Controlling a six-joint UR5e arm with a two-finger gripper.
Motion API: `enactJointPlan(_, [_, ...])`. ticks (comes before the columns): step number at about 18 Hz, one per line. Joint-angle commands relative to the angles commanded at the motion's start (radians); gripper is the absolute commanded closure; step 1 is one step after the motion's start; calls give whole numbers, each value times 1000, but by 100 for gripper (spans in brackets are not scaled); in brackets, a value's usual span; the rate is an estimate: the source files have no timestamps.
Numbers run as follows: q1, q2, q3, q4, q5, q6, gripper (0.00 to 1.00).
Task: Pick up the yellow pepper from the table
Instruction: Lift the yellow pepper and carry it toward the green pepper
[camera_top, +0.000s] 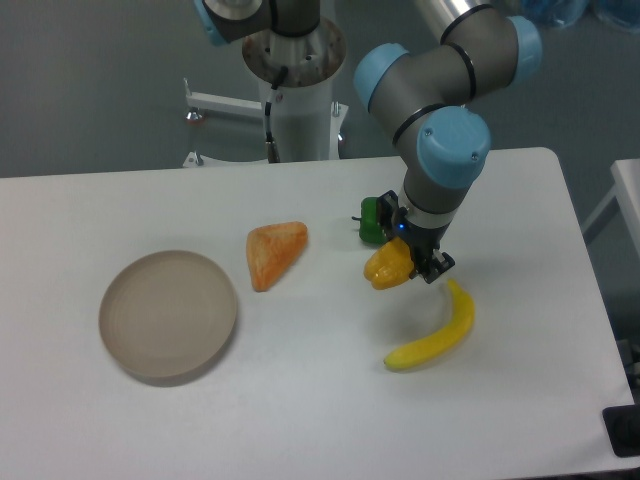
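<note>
The yellow pepper (387, 267) hangs above the white table (300, 400), right of centre, lumpy and yellow-orange. My gripper (408, 264) points down from the blue-capped wrist and is shut on the pepper. Its fingers are visible on either side of the pepper. The pepper is off the tabletop, just above and left of the banana's upper tip.
A curved yellow banana (437, 331) lies right of centre. A green pepper (370, 220) peeks out behind the wrist. An orange wedge-shaped piece (271, 252) lies at the middle, and a round tan dish (168, 315) sits at the left.
</note>
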Motion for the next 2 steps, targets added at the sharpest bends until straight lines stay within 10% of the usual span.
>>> enactJointPlan(2, [0,0,0,-2,3,-2,71])
